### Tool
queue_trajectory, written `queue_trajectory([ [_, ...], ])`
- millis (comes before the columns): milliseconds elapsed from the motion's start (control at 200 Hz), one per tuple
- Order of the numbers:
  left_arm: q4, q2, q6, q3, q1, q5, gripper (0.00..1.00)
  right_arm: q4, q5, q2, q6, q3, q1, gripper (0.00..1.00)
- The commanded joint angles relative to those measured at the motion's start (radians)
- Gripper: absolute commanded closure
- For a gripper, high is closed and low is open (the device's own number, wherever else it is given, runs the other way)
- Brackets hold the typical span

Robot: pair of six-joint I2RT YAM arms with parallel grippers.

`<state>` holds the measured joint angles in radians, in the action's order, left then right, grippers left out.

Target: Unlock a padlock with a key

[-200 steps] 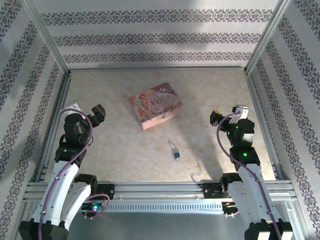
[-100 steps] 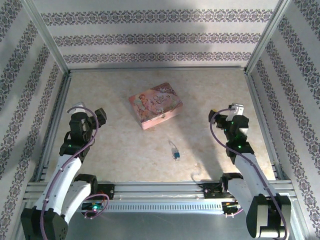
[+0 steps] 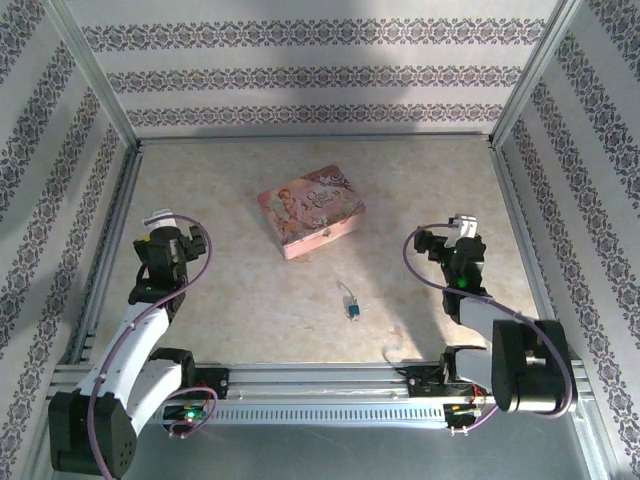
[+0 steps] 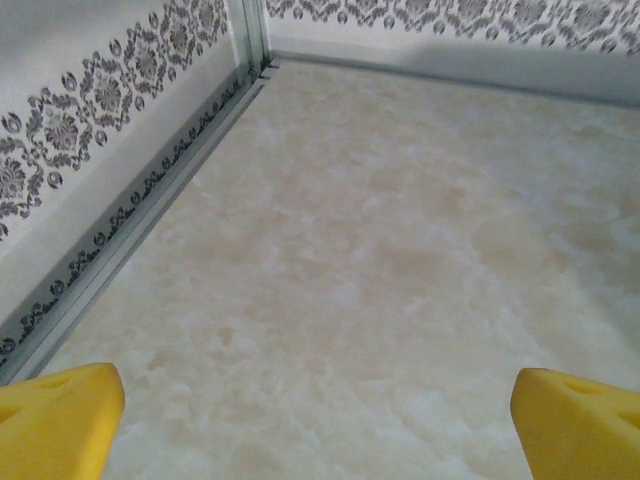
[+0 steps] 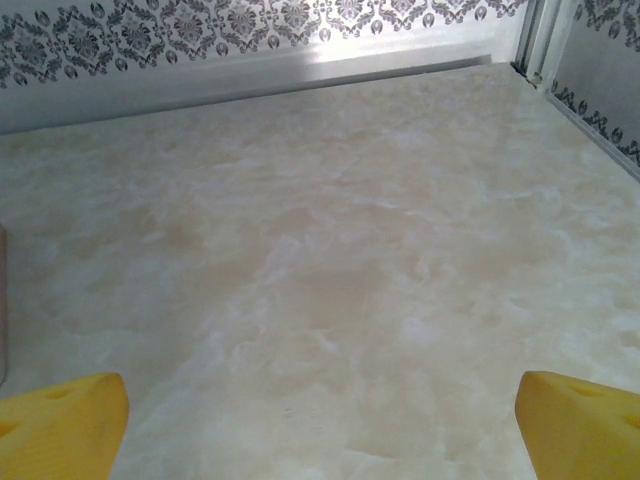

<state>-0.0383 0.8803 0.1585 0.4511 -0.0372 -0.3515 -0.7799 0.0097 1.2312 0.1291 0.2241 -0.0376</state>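
Note:
The tiny padlock [image 3: 352, 306], a blue body with a thin silver shackle, lies on the marbled table in front of the pink tin. A thin pale sliver that looks like the key [image 3: 391, 351] lies near the front rail, right of the padlock. My left gripper [image 3: 186, 240] hangs over the left side of the table, far from both. My right gripper [image 3: 429, 243] is at the right side, behind the key. In the left wrist view my left gripper [image 4: 320, 425] is open over bare table, yellow fingertips [image 4: 60, 420] wide apart. My right gripper [image 5: 320, 425] is open too, with nothing between its fingertips [image 5: 580, 420].
A pink picture-decorated tin box [image 3: 311, 211] sits at the table's middle back. Patterned walls with aluminium posts enclose the table on three sides, and a metal rail [image 3: 320, 375] runs along the front edge.
Both arms have folded back and down toward their bases, so the grippers sit lower. The jaws stayed open. Padlock, key and tin have not moved.

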Motion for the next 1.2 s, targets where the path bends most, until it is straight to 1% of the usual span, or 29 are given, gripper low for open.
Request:
queue_trajectory([
  [0,-0.157,0.02,-0.045,-0.048,0.013,-0.049,0.01,-0.242,-0.036,0.074,-0.044,-0.018,-0.008,0.02],
  [105,-0.176,0.037,-0.064,-0.052,0.013,-0.049,0.01,-0.327,-0.055,0.153,-0.048,-0.025,-0.01,0.02],
  [270,-0.196,0.062,-0.078,-0.06,0.014,-0.026,0.01,-0.523,-0.086,0.303,-0.053,-0.051,-0.011,0.02],
  [340,-0.238,0.074,-0.087,-0.078,0.014,-0.009,0.01,-0.604,-0.097,0.361,-0.048,-0.048,-0.013,0.02],
  [445,-0.3,0.109,-0.097,-0.098,0.014,0.023,0.01,-0.5,-0.095,0.318,-0.047,-0.024,-0.017,0.02],
  [490,-0.314,0.129,-0.098,-0.097,0.014,0.028,0.01,-0.478,-0.094,0.322,-0.039,-0.009,-0.02,0.02],
  [560,-0.353,0.166,-0.103,-0.101,0.014,0.04,0.01,-0.442,-0.125,0.333,-0.034,0.025,-0.028,0.02],
  [635,-0.407,0.202,-0.105,-0.11,0.014,0.058,0.01,-0.282,-0.125,0.31,-0.038,0.091,-0.028,0.02],
  [680,-0.446,0.225,-0.112,-0.115,0.014,0.071,0.01,-0.223,-0.095,0.305,-0.054,0.113,-0.011,0.02],
  [740,-0.498,0.258,-0.125,-0.122,0.014,0.091,0.01,-0.204,-0.058,0.306,-0.066,0.113,0.009,0.02],
  [855,-0.632,0.328,-0.145,-0.143,0.015,0.135,0.01,-0.193,-0.05,0.303,-0.071,0.114,0.015,0.02],
  [1069,-0.899,0.472,-0.165,-0.185,0.02,0.273,0.01,-0.193,-0.045,0.303,-0.072,0.113,0.016,0.02],
  [1194,-0.996,0.547,-0.16,-0.192,0.029,0.346,0.01,-0.191,-0.044,0.303,-0.074,0.142,0.018,0.02],
])
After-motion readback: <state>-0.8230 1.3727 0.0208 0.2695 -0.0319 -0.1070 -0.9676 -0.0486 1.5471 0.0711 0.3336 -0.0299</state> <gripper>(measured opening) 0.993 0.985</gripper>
